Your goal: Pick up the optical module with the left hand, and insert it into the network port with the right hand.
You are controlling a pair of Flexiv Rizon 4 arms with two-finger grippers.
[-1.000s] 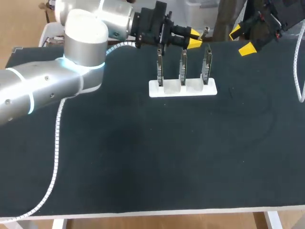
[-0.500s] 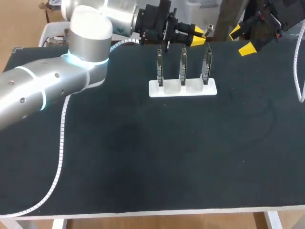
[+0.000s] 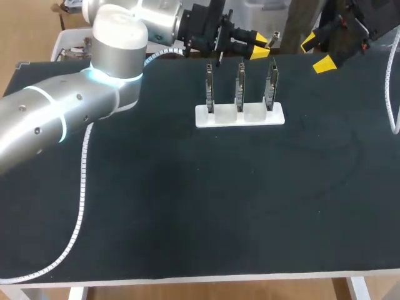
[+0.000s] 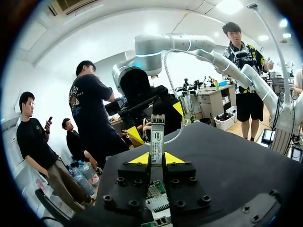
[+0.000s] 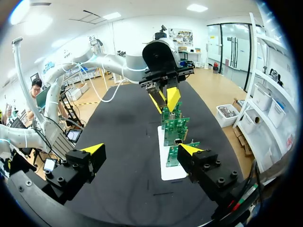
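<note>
Pick done: left gripper [image 4: 156, 160] clamped on slim silver optical module [image 4: 157, 137]; right gripper [image 3: 317, 53] open, empty; handover, insertion into green port boards [image 3: 240, 87] pending

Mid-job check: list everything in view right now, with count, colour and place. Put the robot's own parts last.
table: one, black top.
white stand: one, white, far middle of the table.
circuit boards: three, green, upright in a row on the white stand.
optical module: one, silver with a label, held behind the circuit boards near the table's far edge.
left arm: one, silver, comes in from the left along the far edge.
left claw: one, yellow tips, shut on the optical module.
right claw: one, yellow tips, open and empty, at the far right corner, circuit boards ahead of it.
</note>
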